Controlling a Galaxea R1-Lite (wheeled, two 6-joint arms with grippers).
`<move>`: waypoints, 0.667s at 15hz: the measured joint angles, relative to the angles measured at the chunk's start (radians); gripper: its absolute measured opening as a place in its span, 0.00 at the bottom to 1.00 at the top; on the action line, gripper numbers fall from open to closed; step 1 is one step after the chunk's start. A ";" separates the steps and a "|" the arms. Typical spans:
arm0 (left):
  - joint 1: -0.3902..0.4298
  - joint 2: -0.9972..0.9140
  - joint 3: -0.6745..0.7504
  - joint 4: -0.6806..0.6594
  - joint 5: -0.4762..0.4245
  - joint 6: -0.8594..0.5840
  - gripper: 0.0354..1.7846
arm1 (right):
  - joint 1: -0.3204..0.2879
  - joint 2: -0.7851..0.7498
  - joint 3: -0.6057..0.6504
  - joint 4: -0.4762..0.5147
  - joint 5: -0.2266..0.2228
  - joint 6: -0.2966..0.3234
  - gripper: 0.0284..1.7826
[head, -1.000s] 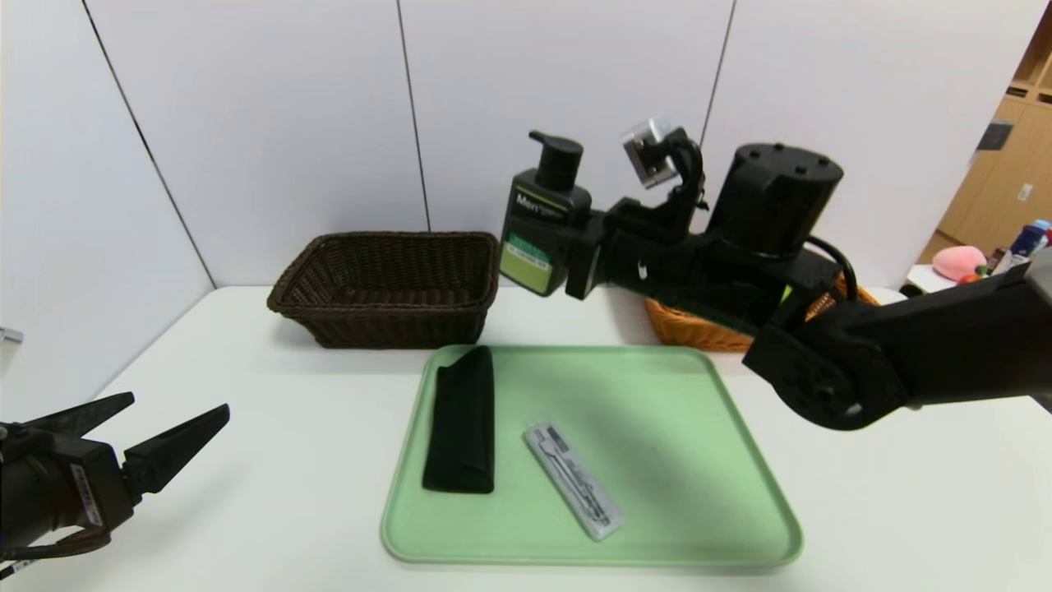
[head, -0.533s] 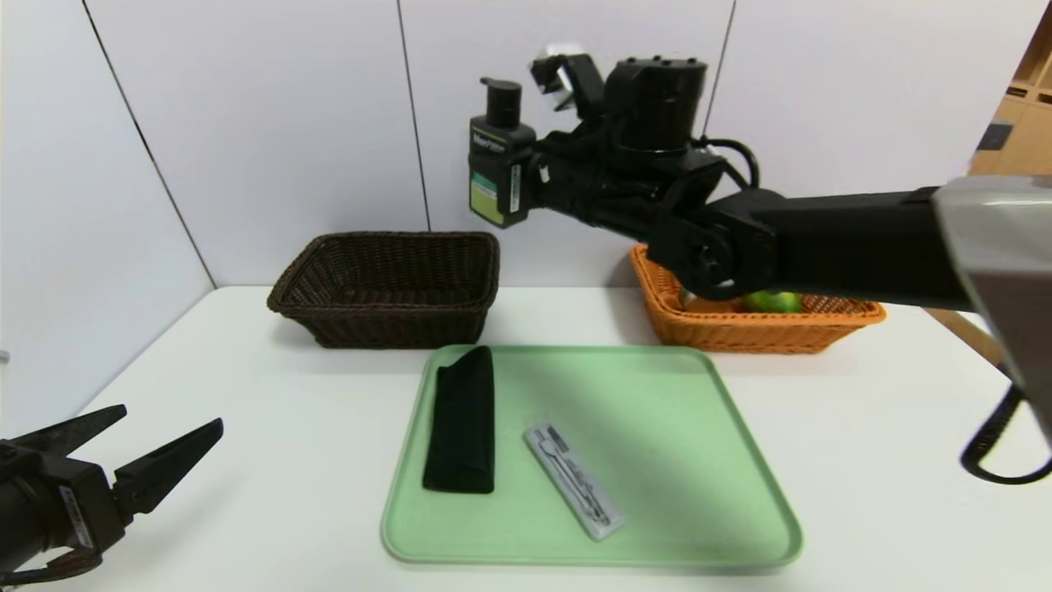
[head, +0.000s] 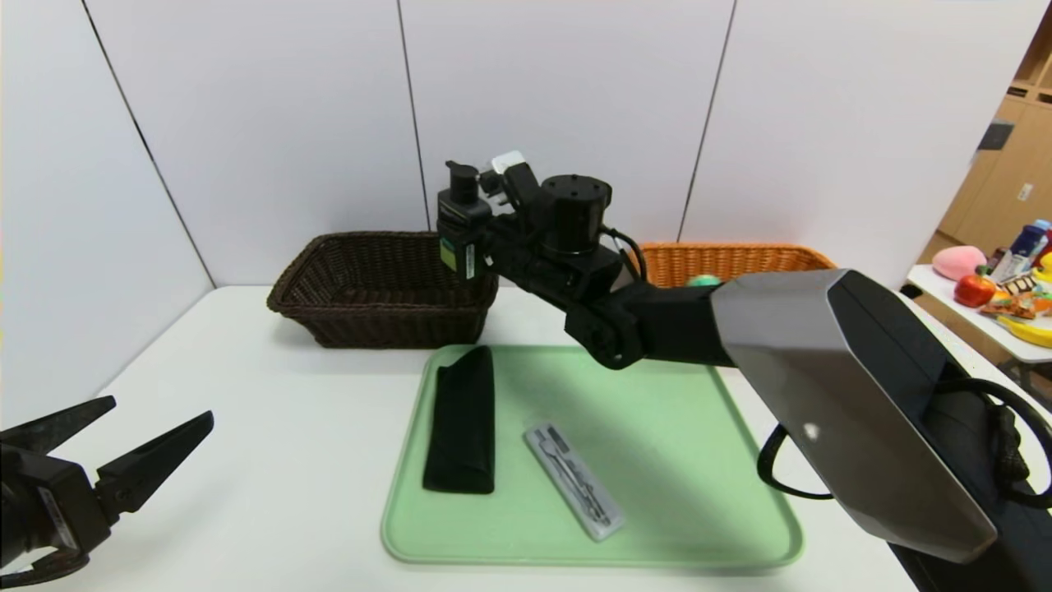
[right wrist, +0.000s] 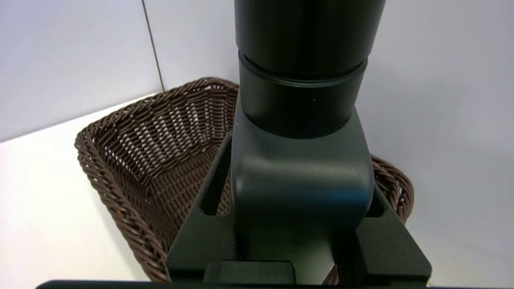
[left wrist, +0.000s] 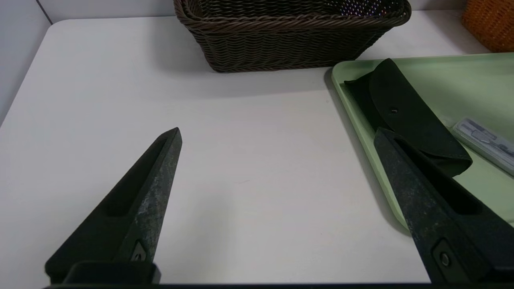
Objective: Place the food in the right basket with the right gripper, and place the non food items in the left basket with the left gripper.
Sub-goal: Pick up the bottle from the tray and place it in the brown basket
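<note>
My right gripper [head: 475, 247] is shut on the dark green pump bottle [head: 457, 224] and holds it upright in the air above the right end of the dark brown basket [head: 378, 288]. In the right wrist view the bottle [right wrist: 301, 168] fills the space between the fingers [right wrist: 200, 237], with the brown basket [right wrist: 152, 160] below. The black pouch [head: 460, 419] and the clear-grey cutlery case [head: 573, 480] lie on the green tray [head: 674, 427]. A bit of the tin can shows in the orange basket [head: 723, 263]. The lime is hidden. My left gripper [head: 162, 409] is open and empty at the front left.
In the left wrist view the open left gripper [left wrist: 278, 131] hovers over bare white table, with the tray's edge [left wrist: 353, 116], pouch [left wrist: 405, 116] and case [left wrist: 484, 142] beside it. A side table with toys [head: 1003, 296] stands far right. A wall runs behind the baskets.
My right arm has swung left with the pump bottle, from in front of the orange basket to above the brown basket's right end. The left gripper barely moved.
</note>
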 joint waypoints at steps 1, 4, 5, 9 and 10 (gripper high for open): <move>-0.001 0.001 0.000 0.000 0.000 0.000 0.94 | -0.001 0.008 0.000 -0.013 0.000 0.000 0.33; -0.002 0.004 -0.003 -0.002 0.000 0.000 0.94 | 0.007 0.022 0.000 -0.011 0.001 -0.002 0.33; -0.002 0.005 -0.003 -0.001 0.000 0.000 0.94 | 0.016 0.022 0.000 -0.005 0.001 -0.002 0.33; -0.003 0.005 -0.004 -0.003 0.000 0.001 0.94 | 0.033 0.023 -0.001 0.007 0.005 -0.014 0.59; -0.003 0.005 -0.004 -0.013 0.001 0.001 0.94 | 0.033 0.023 -0.001 0.005 0.005 -0.020 0.63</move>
